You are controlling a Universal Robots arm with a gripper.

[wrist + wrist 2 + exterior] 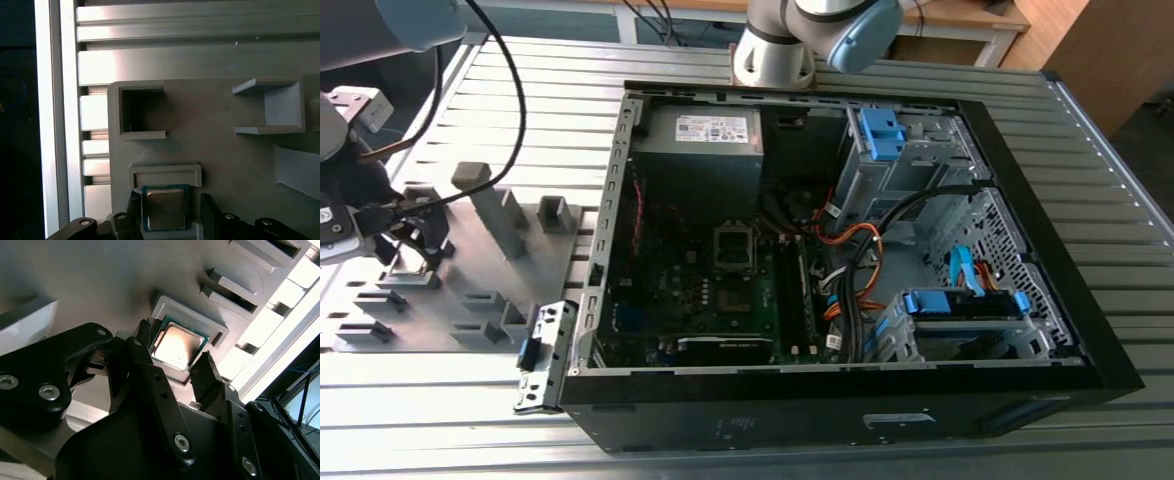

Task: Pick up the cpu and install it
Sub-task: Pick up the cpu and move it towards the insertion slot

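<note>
Weight will not be the trouble here: the cpu looks thin, stiff and very light, so I judge that a gentle pinch would lift it. The risk is more likely damage than dropping. Its underside contacts and thin green board are probably delicate, and the smooth metal top offers little grip. The sensible hold is across two opposite edges, kept level, with no pressing on the face and no tilting in the seat

It is a small flat square with a silvery metal lid, which catches a warm glare in the second wrist view, and a narrow dark green rim. It lies flat in a shallow raised frame on a gray holder plate. The plate sits on the slatted metal desk at the exterior view's left, right beside the open computer case with the socket on its board

The end effector is down over that frame, its black fingers standing one at each of two opposite edges of the cpu. In the first wrist view a sliver of gray holder shows between one finger and the cpu's edge. I therefore read the end effector as released, straddling the cpu but not clamped on it; the cpu rests in its seat, not lifted
</note>
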